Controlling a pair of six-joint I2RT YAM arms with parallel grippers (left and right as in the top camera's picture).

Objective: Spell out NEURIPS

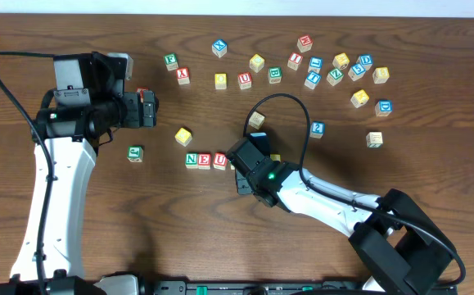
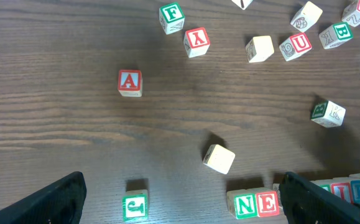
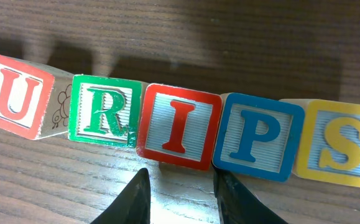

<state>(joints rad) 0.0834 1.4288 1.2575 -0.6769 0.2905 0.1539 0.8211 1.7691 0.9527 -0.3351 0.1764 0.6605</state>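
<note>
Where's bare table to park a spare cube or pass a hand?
Best: the front strip of table, below the NEU row, between left arm and right arm. Also bare: the right edge beyond the lone cube. Crowded: the back-right cluster of cubes, and the word row itself.

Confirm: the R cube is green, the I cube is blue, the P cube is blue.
Wrong on one count: the I cube is red, as the right wrist view shows. The R cube is green, the P cube blue.
</note>
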